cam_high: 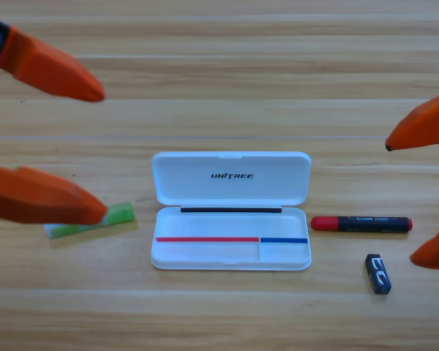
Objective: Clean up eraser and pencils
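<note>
White case [230, 212] lies open mid-bench, holding none of the items. Green pencil [121, 215] left; red pencil [361, 224] and eraser [378, 273] right. Left gripper [101, 153] and right gripper [399, 201] fingers spread open.

Left end effector [99, 153] at left edge, orange jaws spread wide; right end effector [402, 197] at right edge, jaws likewise apart

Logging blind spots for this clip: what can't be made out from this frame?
- Pale green pencil, high view: its middle is hidden under the left gripper's lower orange jaw.
- Right gripper, high view: cut off by the right edge; only the jaw tips show, spread apart.
- Left gripper body: cut off by the left edge.
- Lettering on the eraser and the red-and-black pencil: too small to read.
</note>
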Tool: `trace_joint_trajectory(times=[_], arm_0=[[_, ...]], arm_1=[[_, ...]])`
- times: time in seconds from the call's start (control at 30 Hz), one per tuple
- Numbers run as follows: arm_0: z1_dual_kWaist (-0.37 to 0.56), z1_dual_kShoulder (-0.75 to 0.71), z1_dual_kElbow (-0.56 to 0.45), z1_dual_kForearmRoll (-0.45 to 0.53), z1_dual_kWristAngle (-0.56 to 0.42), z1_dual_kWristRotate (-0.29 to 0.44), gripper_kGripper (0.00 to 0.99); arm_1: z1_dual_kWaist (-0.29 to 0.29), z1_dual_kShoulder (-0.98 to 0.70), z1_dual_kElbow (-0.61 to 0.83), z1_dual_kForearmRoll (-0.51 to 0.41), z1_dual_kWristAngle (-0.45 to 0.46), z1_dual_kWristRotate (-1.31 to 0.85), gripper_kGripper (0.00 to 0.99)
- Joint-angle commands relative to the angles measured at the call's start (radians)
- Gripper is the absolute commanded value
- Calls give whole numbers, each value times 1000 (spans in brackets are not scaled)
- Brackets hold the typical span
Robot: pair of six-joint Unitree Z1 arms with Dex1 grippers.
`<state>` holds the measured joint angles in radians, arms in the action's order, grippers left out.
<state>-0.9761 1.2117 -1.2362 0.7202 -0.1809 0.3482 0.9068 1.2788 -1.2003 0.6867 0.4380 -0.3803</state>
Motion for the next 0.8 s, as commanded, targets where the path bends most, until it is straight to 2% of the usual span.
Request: trace_joint_trajectory(times=[0.03, 0.3, 0.4, 0.5, 0.57, 0.73, 0.8], arm_0=[[-30, 55, 32, 12, -15, -8, 990], [-30, 43, 40, 7, 23, 8, 990], [-29, 22, 66, -1, 31, 143, 982], [-29, -9, 103, -42, 58, 155, 976], [-29, 2, 100, -28, 150, 176, 977], [-29, 71, 98, -16, 488, 275, 977], [-10, 109, 101, -4, 534, 307, 977]], arm_1=[[24, 27, 31, 24, 18, -8, 977], [24, 13, 41, 31, 19, -3, 977], [24, 14, 35, 31, 18, 26, 977], [24, 31, 15, 31, 4, 87, 977], [18, 50, 4, 42, -54, 132, 977], [0, 120, -15, 85, -278, 235, 974], [-2, 162, -25, 116, -403, 334, 973]])
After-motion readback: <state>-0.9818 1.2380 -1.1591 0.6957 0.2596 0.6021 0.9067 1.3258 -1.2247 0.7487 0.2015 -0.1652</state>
